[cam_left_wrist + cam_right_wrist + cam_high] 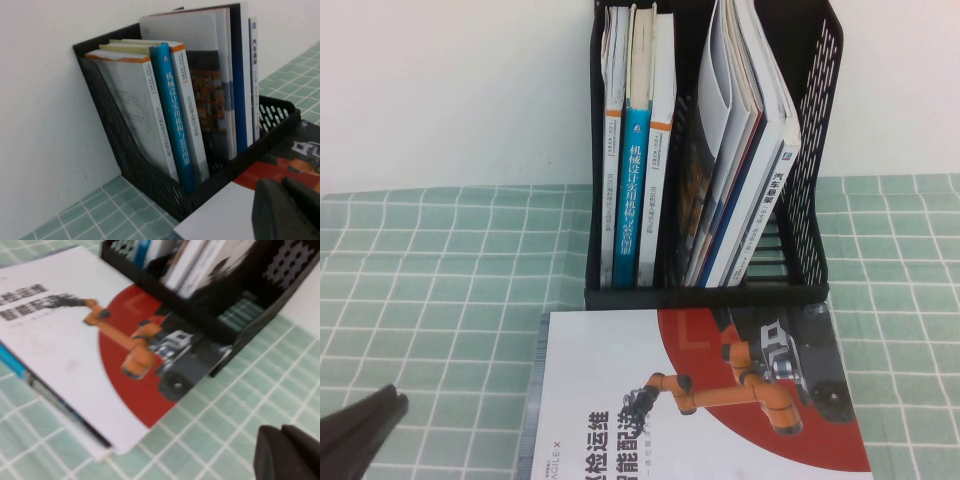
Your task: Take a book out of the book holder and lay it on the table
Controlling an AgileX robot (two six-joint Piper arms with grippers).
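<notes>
The book (700, 400) lies flat on the table (440, 280), white cover up with the dark red circle and orange robot arm, just in front of the book holder (705, 297). My left gripper (395, 403) is shut and empty, high over the table to the left of the book. In the left wrist view it (283, 184) appears in front of the book (220, 215), near the holder (115, 145). My right gripper (281, 430) is shut and empty over the bare table (210, 430), beside the book (75, 350) and holder (235, 335). It is outside the high view.
The holder's left compartment has a blue-spined book (637, 190) between two white ones. The right compartment has several leaning books (740, 150). A white wall (450, 90) stands right behind the holder. Open cloth lies to the left and right.
</notes>
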